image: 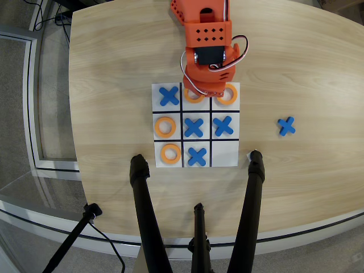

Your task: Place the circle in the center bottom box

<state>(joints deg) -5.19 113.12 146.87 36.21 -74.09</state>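
The circle, a flat orange ring, sits in the overhead view at the center top box, the middle cell of the board's row nearest the arm. That cell lies between a blue X and another orange ring. My orange gripper hangs right over the cell, covers the circle's right side and appears shut on the circle. The arm's body hides the fingertips.
The white 3x3 board also holds three more orange rings and four blue X pieces. A spare blue X lies on the wood to the right. Black tripod legs stand at the board's near edge.
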